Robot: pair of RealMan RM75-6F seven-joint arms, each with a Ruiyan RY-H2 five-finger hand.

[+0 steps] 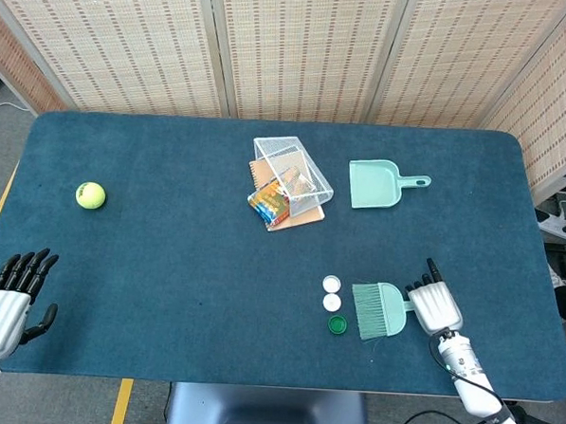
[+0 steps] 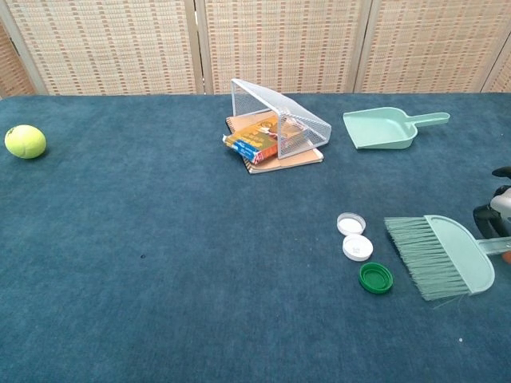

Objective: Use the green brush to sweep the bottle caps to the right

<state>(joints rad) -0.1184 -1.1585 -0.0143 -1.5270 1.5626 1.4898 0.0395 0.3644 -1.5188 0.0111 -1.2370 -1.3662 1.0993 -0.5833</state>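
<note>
The green brush (image 1: 380,309) lies on the blue table near the front right, bristles pointing left. Two white bottle caps (image 1: 331,284) (image 1: 331,302) and a green cap (image 1: 337,323) sit just left of the bristles, apart from them. My right hand (image 1: 436,304) is over the brush handle with most fingers curled around it and one finger still straight. In the chest view the brush (image 2: 447,255) and the caps (image 2: 357,247) show clearly, while the right hand (image 2: 499,211) is cut by the frame edge. My left hand (image 1: 8,302) hovers open over the table's front left corner.
A green dustpan (image 1: 379,185) lies behind the brush at the back right. A tipped wire basket (image 1: 291,174) rests on books (image 1: 274,204) in the middle. A tennis ball (image 1: 90,195) sits far left. The table's right edge (image 1: 545,283) is close to my right hand.
</note>
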